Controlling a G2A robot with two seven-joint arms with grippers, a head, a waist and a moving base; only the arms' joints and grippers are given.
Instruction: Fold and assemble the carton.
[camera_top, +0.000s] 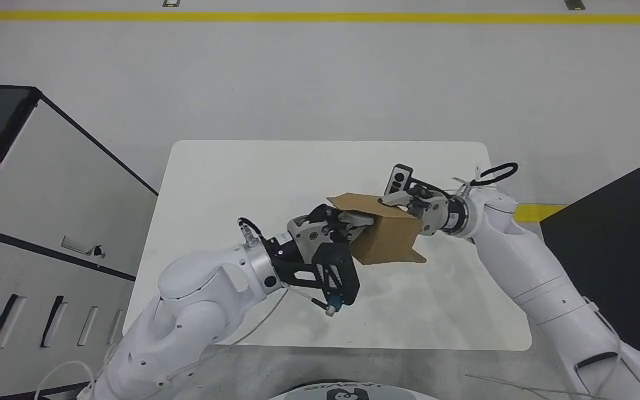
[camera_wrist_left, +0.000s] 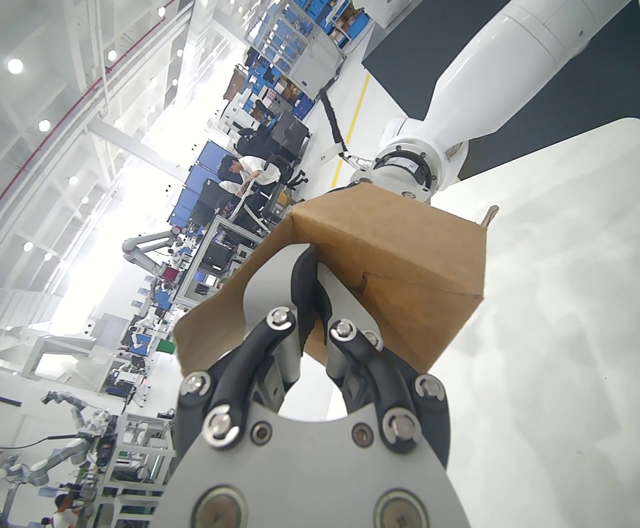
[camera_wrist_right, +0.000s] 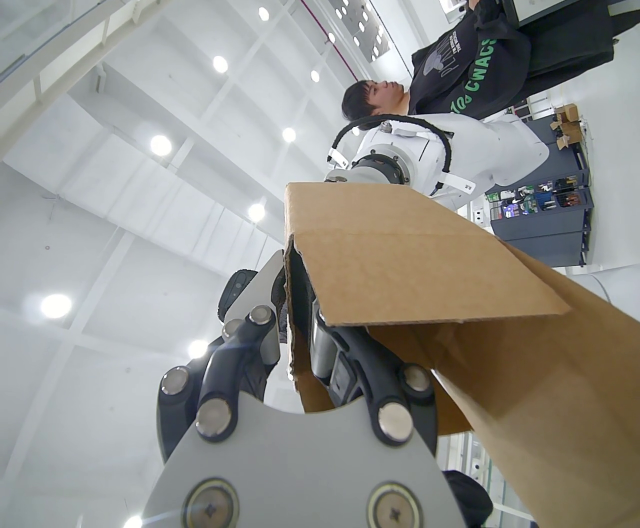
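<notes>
Over one table (camera_top: 220, 200), right end effector pinches one carton and left end effector (camera_wrist_left: 311, 295) presses its shut fingers against it.

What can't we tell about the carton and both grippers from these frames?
- Top view: whether the carton rests on the table or hangs above it. Its own body hides its underside.
- Right wrist view: the inner finger of the right gripper is mostly covered by a carton flap.
- Left wrist view: the pad tips of the left gripper are pressed into the carton panel, so the contact is hidden.
</notes>
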